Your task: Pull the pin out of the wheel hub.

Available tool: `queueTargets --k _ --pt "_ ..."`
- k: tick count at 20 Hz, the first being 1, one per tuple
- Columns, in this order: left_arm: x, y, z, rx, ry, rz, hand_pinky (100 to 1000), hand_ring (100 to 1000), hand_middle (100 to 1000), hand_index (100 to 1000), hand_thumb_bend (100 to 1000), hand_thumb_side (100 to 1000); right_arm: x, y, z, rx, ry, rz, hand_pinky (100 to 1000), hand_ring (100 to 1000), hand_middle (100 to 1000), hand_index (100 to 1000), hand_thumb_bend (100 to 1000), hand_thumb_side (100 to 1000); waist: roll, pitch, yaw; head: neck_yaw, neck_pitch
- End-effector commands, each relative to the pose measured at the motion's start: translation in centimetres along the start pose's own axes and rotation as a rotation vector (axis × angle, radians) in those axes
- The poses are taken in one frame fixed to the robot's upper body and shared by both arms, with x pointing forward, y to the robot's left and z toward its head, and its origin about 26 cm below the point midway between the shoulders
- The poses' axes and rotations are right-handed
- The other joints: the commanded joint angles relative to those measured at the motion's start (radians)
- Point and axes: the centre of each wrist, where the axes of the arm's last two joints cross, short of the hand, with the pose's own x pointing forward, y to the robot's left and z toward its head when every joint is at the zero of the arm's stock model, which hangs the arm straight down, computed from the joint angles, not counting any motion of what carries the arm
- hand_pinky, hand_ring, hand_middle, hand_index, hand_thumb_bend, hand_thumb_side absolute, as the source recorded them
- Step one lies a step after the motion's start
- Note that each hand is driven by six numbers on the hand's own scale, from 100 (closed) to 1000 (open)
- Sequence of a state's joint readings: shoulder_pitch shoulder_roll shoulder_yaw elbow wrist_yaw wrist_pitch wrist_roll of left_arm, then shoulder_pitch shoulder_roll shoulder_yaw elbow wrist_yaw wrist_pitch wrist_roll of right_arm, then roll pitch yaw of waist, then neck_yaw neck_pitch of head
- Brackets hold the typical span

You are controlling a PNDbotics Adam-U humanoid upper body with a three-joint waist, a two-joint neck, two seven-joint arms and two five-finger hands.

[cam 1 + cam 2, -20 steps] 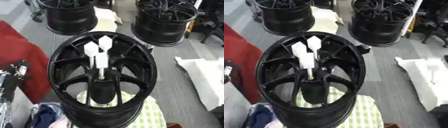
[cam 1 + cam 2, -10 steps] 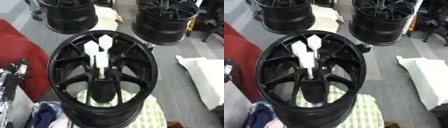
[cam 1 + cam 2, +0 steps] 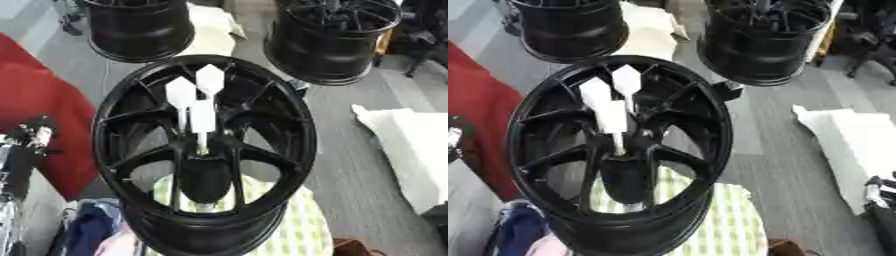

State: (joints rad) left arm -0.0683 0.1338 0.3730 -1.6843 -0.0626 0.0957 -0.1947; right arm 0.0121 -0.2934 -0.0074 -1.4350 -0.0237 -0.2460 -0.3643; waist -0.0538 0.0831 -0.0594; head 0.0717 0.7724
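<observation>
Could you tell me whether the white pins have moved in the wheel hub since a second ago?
No. The three white pins still sit in the wheel hub centre, heads before the same upper spokes.

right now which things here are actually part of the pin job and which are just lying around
Part of the job:
- wheel hub, black, spoked, nearest the camera
- three white pins, blocky tops, standing up out of the hub's centre

Lying about:
- two more black wheels behind
- red cloth
- white cloth
- checked cloth under the hub
</observation>
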Motion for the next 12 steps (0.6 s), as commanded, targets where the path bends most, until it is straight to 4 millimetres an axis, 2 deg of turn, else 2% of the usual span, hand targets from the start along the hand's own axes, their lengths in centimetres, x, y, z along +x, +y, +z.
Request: queueTargets --k 1,5,12 --pt "1.3 0.4 -0.5 -0.01 -0.043 -0.028 593 770 671 844 213 550 1.6 1.6 -0.4 0.076 -0.057 -0.059 685 660 682 834 168 406 0.0 -0.004 0.001 -0.006 -0.002" --pt "1.4 0.3 -0.6 -0.015 -0.046 -0.026 594 771 673 844 210 550 1.8 3.0 -0.2 0.136 -0.063 -0.086 685 657 675 836 148 390 -0.001 0.0 0.001 -0.007 -0.002" --pt "1.5 0.3 -0.7 -0.015 -0.052 -0.025 594 774 680 847 205 550 1.8 3.4 -0.1 0.171 -0.056 -0.092 686 656 672 837 139 389 0.0 0.001 0.001 -0.003 -0.002"
